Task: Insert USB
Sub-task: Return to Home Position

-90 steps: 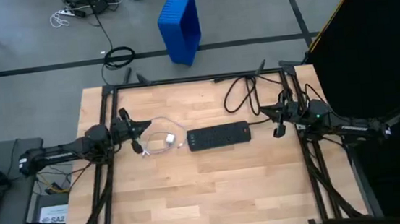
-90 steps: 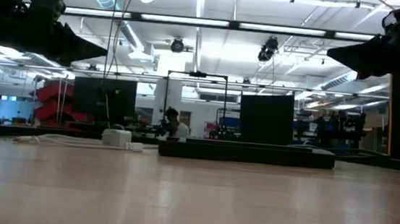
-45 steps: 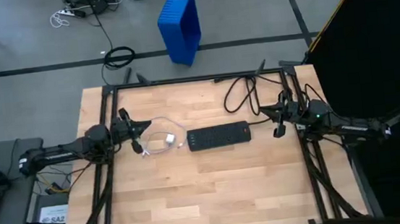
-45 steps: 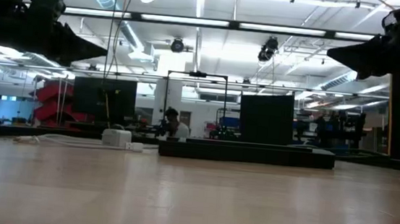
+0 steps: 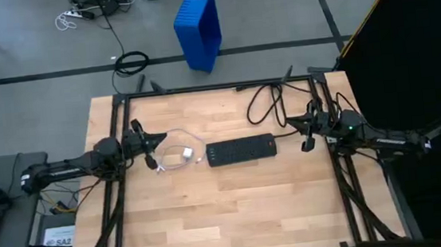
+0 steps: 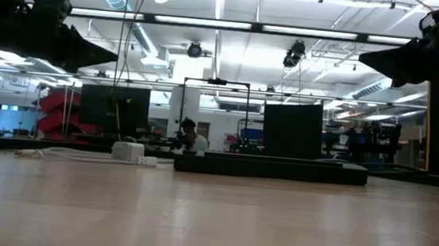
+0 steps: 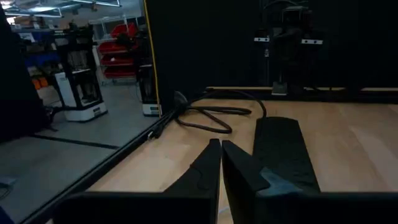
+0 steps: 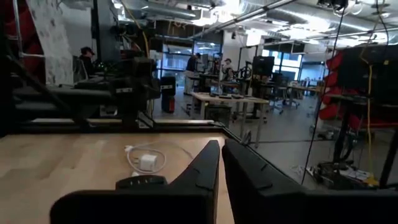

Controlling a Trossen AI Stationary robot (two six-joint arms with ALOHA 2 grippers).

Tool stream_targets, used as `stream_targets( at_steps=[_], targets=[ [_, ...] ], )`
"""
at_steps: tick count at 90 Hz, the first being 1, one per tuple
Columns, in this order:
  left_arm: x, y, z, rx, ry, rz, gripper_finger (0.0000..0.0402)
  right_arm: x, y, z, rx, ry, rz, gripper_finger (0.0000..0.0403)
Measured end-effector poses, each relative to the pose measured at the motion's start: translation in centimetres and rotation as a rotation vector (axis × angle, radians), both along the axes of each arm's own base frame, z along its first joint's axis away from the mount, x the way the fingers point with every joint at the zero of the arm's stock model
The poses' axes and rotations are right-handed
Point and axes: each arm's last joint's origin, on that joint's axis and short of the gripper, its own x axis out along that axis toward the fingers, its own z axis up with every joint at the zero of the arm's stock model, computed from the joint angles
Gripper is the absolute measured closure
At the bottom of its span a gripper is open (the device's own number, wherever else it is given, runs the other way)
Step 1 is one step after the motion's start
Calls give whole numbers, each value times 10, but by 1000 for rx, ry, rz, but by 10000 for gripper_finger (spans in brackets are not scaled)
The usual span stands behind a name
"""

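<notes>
The thin, floppy white USB cable [image 5: 175, 132] lies loose on the pale wooden table [image 5: 236, 210], curling in a loop left of centre, near the left gripper [image 5: 149, 147] but apart from it. There is one such cable. Inside its loop sits one small white boxy charger adapter [image 5: 185, 152]; whether a plug end is seated in it cannot be told. Just to the right of the adapter lies one long black power strip [image 5: 241, 150], flat on the wood with nothing plugged into it. Its thick black cord [image 5: 263, 102] snakes off toward the far edge of the table.

There are two dark arms, one at each side edge of the table. The left gripper hangs above the wood with its fingers pressed together on nothing (its wrist view shows only a slit between them). The right gripper [image 5: 308, 132] hovers off the power strip's right end, its fingers likewise closed and empty.

The only container is one blue ribbed plastic crate [image 5: 198, 28], standing on the grey floor beyond the table's far edge; what it holds cannot be made out.
</notes>
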Motion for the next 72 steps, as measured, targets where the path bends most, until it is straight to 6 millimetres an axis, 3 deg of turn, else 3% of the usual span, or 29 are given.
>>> stream_targets(
  at_steps=[72],
  targets=[
    [0,0,0,0,0,0,401,0,0,0,0,0,0,401]
  ],
)
